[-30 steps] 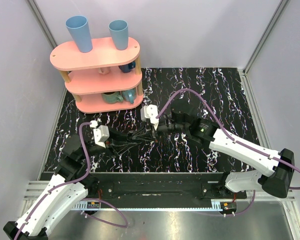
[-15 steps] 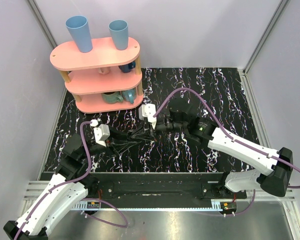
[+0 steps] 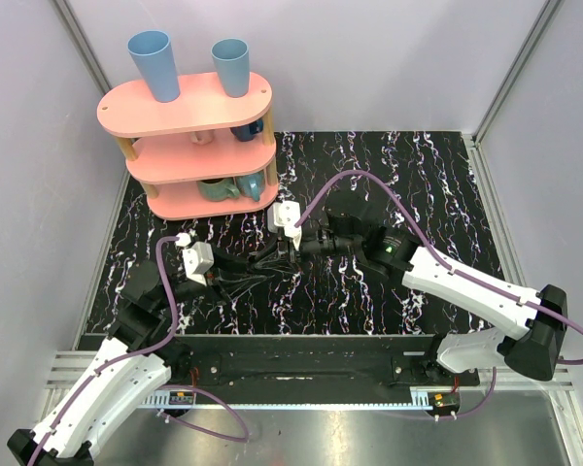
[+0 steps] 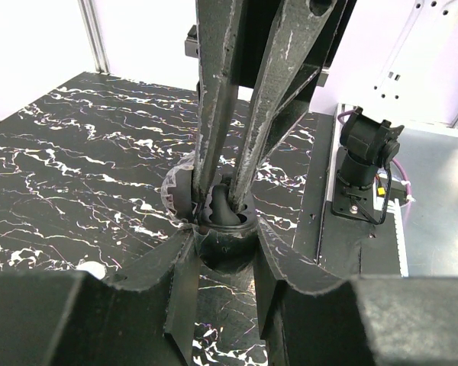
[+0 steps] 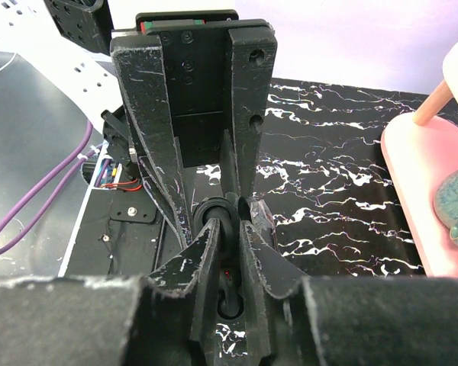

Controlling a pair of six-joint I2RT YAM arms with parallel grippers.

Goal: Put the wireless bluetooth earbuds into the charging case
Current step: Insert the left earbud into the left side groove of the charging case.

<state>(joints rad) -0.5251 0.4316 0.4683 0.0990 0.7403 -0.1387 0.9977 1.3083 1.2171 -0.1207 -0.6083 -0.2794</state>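
Note:
The charging case (image 4: 226, 238) shows here as a small round black shell, not white. It sits low over the marbled tabletop between my left gripper (image 4: 224, 245) fingers, which are shut on its sides. Its greyish lid (image 4: 175, 195) stands open beside it. A black earbud (image 4: 226, 210) with a tiny red light (image 5: 227, 272) sits in the case. My right gripper (image 5: 229, 229) reaches in from the opposite side, its fingers a narrow gap apart on either side of that earbud. Whether they still press it does not show. From above, both grippers meet mid-table (image 3: 278, 260). No other earbud is in view.
A pink three-tier shelf (image 3: 187, 146) with blue cups and mugs stands at the back left, close behind the right wrist. Purple cables (image 3: 369, 183) loop over the table. The black base rail (image 3: 301, 359) runs along the near edge.
The right wrist has edged slightly left, toward the left gripper. The left arm has stayed where it was.

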